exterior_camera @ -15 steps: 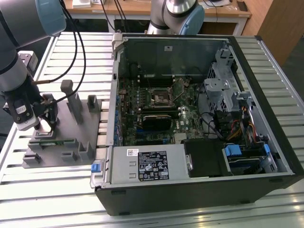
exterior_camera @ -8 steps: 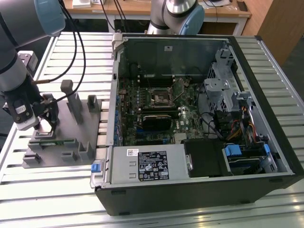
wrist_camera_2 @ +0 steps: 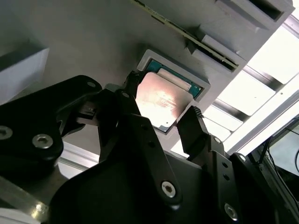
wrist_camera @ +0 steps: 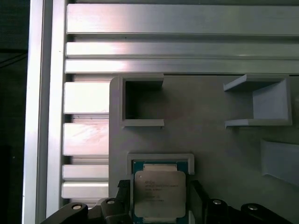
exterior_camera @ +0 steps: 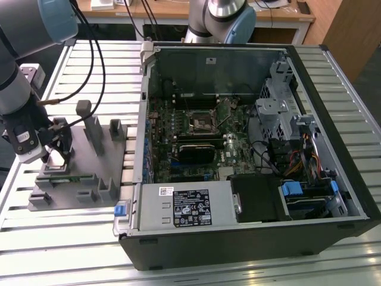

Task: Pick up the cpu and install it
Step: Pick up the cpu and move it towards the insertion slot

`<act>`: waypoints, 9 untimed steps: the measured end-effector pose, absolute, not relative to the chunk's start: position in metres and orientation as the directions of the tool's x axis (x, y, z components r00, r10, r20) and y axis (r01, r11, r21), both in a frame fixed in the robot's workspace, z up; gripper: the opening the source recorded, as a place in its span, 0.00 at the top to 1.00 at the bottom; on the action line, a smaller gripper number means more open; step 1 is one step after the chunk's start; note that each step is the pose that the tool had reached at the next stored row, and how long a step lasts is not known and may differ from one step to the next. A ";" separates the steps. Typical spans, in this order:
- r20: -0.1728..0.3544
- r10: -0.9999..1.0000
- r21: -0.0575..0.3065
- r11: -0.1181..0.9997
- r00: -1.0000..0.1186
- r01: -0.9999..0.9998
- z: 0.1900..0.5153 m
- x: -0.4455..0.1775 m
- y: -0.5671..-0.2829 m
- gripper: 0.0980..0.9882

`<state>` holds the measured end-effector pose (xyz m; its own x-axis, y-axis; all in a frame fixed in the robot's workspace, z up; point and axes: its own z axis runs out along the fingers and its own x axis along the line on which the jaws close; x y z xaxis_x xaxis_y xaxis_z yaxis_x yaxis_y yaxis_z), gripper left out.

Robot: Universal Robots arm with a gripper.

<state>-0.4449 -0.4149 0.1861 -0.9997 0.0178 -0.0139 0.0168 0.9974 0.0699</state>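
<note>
The cpu [wrist_camera: 159,193] is a small square chip with a pale silver top. It lies in a framed pocket of the grey plastic fixture [exterior_camera: 89,161], on the exterior view's left. My gripper [exterior_camera: 53,152] is down over that corner of the fixture. In both wrist views its black fingers [wrist_camera_2: 191,121] stand one at each side of the cpu [wrist_camera_2: 161,102], a little clear of its edges. The gripper [wrist_camera: 160,186] looks open around the chip, which still sits at pocket level.
An open computer case [exterior_camera: 339,149] fills the exterior view's right, with the motherboard's empty socket [exterior_camera: 201,123] near its middle and a silver labelled box [exterior_camera: 184,205] in front. Grey posts [exterior_camera: 92,131] rise from the fixture beside my gripper. The slatted aluminium table [exterior_camera: 59,250] lies all around.
</note>
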 end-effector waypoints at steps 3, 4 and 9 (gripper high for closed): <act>-0.014 0.018 0.070 0.997 -1.000 0.017 0.186 -0.445 -0.415 0.42; -0.014 0.018 0.070 0.997 -1.000 0.017 0.186 -0.445 -0.415 0.42; -0.014 0.018 0.070 0.997 -1.000 0.017 0.186 -0.445 -0.415 0.52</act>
